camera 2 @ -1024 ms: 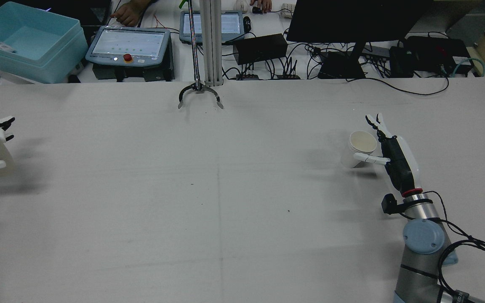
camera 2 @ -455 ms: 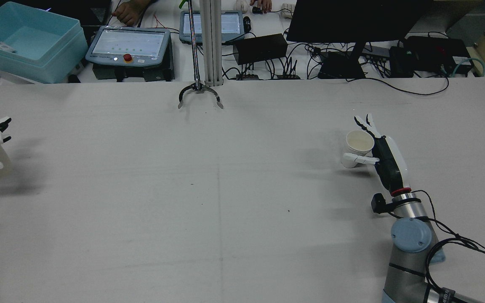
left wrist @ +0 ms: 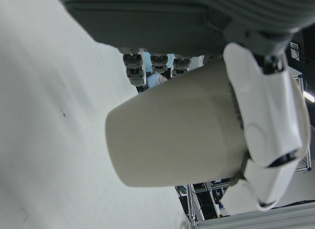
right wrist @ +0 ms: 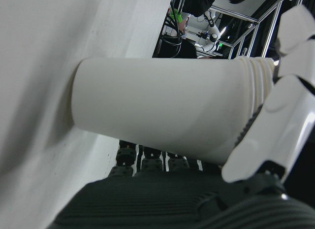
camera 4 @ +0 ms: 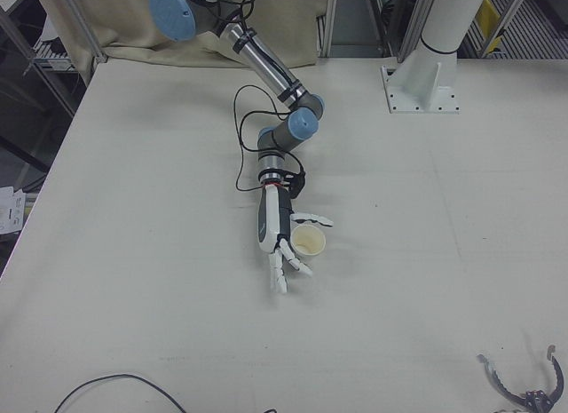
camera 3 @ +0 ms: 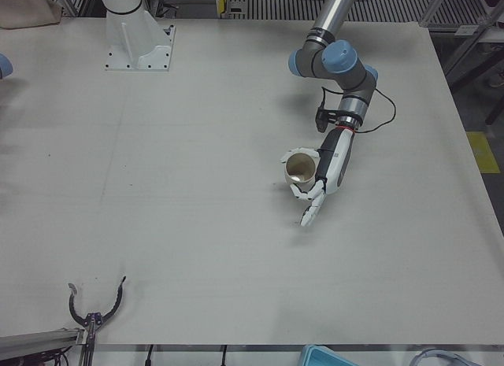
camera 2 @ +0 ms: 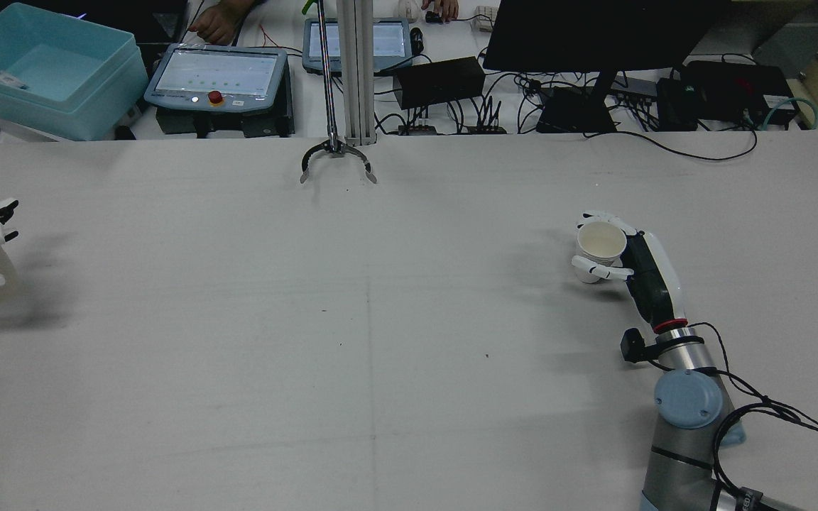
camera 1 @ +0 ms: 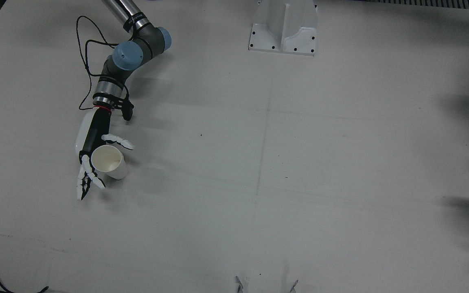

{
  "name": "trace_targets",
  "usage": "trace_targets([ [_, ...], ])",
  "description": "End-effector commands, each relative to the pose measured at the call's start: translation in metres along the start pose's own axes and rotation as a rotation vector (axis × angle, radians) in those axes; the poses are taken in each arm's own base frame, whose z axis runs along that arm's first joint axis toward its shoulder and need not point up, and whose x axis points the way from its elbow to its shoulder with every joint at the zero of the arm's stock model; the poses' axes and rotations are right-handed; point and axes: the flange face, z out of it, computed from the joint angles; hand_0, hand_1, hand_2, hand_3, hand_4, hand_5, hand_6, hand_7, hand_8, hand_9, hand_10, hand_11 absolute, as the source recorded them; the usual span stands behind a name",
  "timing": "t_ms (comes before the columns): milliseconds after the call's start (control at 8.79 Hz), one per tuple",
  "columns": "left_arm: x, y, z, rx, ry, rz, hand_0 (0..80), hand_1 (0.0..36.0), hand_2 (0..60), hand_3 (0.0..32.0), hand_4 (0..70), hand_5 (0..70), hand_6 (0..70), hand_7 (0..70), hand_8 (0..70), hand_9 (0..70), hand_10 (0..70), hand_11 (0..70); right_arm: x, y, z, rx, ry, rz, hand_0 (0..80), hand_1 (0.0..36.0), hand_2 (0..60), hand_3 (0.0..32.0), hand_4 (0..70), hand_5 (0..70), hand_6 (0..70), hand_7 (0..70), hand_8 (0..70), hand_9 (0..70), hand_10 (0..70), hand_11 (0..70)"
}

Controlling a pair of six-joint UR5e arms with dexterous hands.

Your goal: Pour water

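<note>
- Landmark: white pedestal base (camera 1: 283, 26), bolted on the grey table (camera 1: 299, 162) at the robot's edge, midway between the two arms.
- Right cup (camera 1: 108, 161): white paper cup, upright, open end up. It stands on the table on the right-arm side of the pedestal base, well out from it toward the operators' side. In the right hand view its bottom meets the table surface.
- Right hand (camera 1: 90, 146): palm just beside the right cup, thumb on the side of the cup nearer the pedestal base.
- Right hand fingers (camera 1: 84, 179): the front and right-front views show them stretched straight past the cup. The rear view shows them curled round its far side. The views disagree, so I cannot tell whether the grasp is closed.
- Left cup (camera 3: 300, 168): white paper cup on the left-arm side of the pedestal base, well apart from it and from the right cup. In the rear view it sits at the very left edge of the picture.
- Left hand (camera 3: 321, 173): grasping the left cup. The left hand view has the thumb pressed over the wall near the rim and the fingers behind the cup. The cup's bottom looks clear of the table there.
- Contents: both cup interiors look pale, and no water level is readable in either.
</note>
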Motion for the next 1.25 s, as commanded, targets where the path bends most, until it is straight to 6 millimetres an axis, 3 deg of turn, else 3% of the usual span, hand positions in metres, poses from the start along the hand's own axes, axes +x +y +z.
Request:
trace_targets([
  [0, 0.000, -0.001, -0.001, 0.002, -0.001, 0.000, 48.5, 36.0, 60.0, 0.0, 30.8, 70.0, 6.1, 8.9, 4.4, 7.5, 8.1, 14.6, 0.004, 0.009, 0.002, -0.006, 0.001, 0.009, 46.9, 13.1, 28.1, 0.0, 21.3, 58.3, 37.4, 70.0, 46.8, 69.0, 24.1, 35.6],
  [114, 0.000, -0.003, -0.003, 0.005, -0.002, 0.001, 48.7, 36.0, 60.0, 0.0, 30.8, 70.0, 6.1, 8.9, 4.4, 7.5, 8.1, 14.7, 0.005, 0.010, 0.002, -0.008, 0.001, 0.012, 47.3, 15.7, 37.9, 0.0, 23.7, 61.3, 40.7, 70.0, 50.1, 70.0, 26.0, 38.4],
  [228, 0.000, -0.002, -0.004, 0.003, -0.001, 0.001, 48.6, 36.0, 60.0, 0.0, 30.7, 70.0, 6.0, 8.5, 4.4, 7.4, 8.2, 14.8, 0.005, 0.014, 0.004, -0.011, -0.001, 0.020, 47.4, 16.7, 42.0, 0.0, 24.1, 61.1, 40.8, 70.0, 50.1, 70.0, 26.0, 38.4],
  [341, 0.001, 0.000, -0.002, -0.002, 0.001, -0.001, 48.7, 36.0, 60.0, 0.0, 30.6, 70.0, 5.9, 8.4, 4.4, 7.4, 8.1, 14.7, 0.006, 0.024, 0.006, -0.020, -0.004, 0.036, 47.6, 17.2, 41.8, 0.0, 23.6, 60.1, 39.5, 70.0, 48.7, 70.0, 24.9, 36.9],
  [569, 0.005, 0.031, 0.009, -0.052, 0.004, -0.005, 49.3, 36.0, 60.0, 0.0, 32.6, 70.0, 6.4, 9.4, 4.4, 7.3, 8.0, 14.6, -0.008, 0.055, 0.013, -0.049, -0.025, 0.089, 49.3, 19.0, 40.0, 0.0, 22.8, 60.8, 37.9, 70.0, 45.6, 66.4, 22.2, 33.3],
  [683, 0.006, 0.058, 0.029, -0.076, 0.003, -0.004, 49.3, 36.0, 60.0, 0.0, 34.2, 70.0, 6.9, 10.3, 4.4, 7.4, 8.1, 14.6, -0.019, 0.063, 0.020, -0.057, -0.042, 0.101, 49.8, 19.7, 39.0, 0.0, 22.3, 60.7, 37.1, 69.7, 44.2, 64.2, 21.2, 31.9],
  [797, -0.003, 0.095, 0.062, -0.113, -0.033, -0.009, 49.3, 36.0, 60.0, 0.0, 35.3, 70.0, 7.4, 10.9, 4.4, 7.4, 8.0, 14.5, -0.027, 0.066, 0.025, -0.061, -0.057, 0.106, 50.5, 20.4, 38.2, 0.0, 21.8, 61.0, 36.6, 68.5, 42.8, 62.1, 20.4, 30.8],
  [1024, -0.031, 0.188, 0.127, -0.179, -0.101, -0.026, 48.8, 36.0, 60.0, 0.0, 35.3, 70.0, 7.1, 10.6, 4.3, 7.2, 8.0, 14.5, -0.050, 0.083, 0.032, -0.071, -0.082, 0.097, 52.0, 21.8, 37.4, 0.0, 21.0, 61.8, 35.8, 66.7, 40.6, 58.9, 18.8, 28.7],
  [1138, -0.058, 0.250, 0.154, -0.230, -0.141, -0.017, 48.7, 36.0, 60.0, 0.0, 35.3, 70.0, 7.2, 10.6, 4.3, 7.3, 8.1, 14.5, -0.064, 0.097, 0.031, -0.069, -0.087, 0.075, 52.1, 22.2, 37.4, 0.0, 20.5, 62.0, 35.5, 66.2, 39.9, 57.9, 18.3, 28.2],
])
